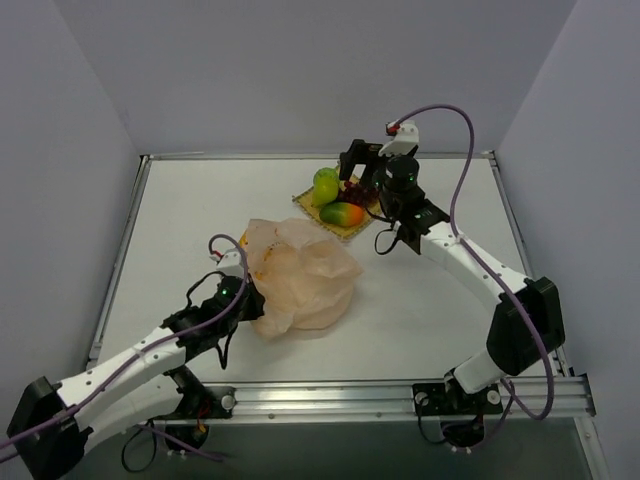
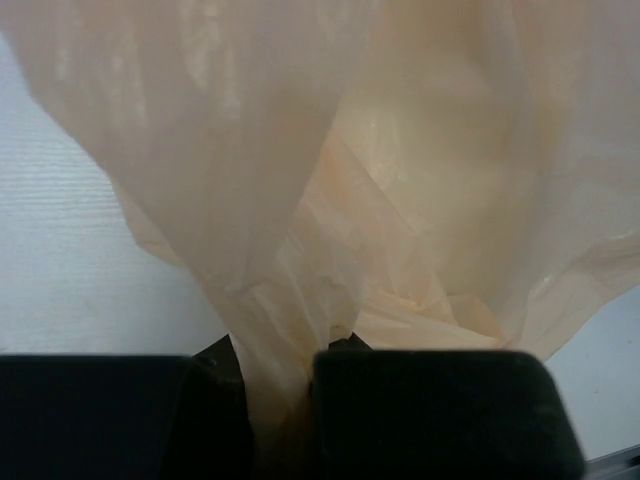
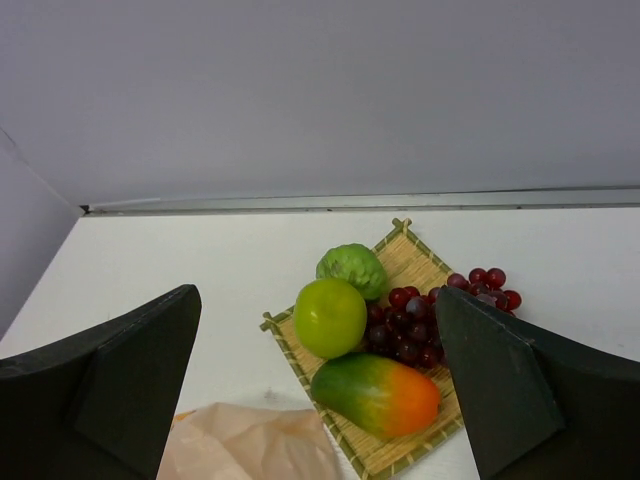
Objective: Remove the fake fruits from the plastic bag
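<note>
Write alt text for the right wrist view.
On a woven mat lie a green apple, a bumpy green fruit behind it, a green-orange mango in front, and dark red grapes spilling over its right edge. The open right end effector frames them; a peach plastic bag shows below.

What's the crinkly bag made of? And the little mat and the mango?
The bag looks like thin plastic film: peachy, half see-through, shiny, crumpled in soft folds. The mat seems woven from bamboo or straw; pale slats and tied corners show. The mango looks like smooth plastic, slightly glossy, its green-to-orange colour very even.
</note>
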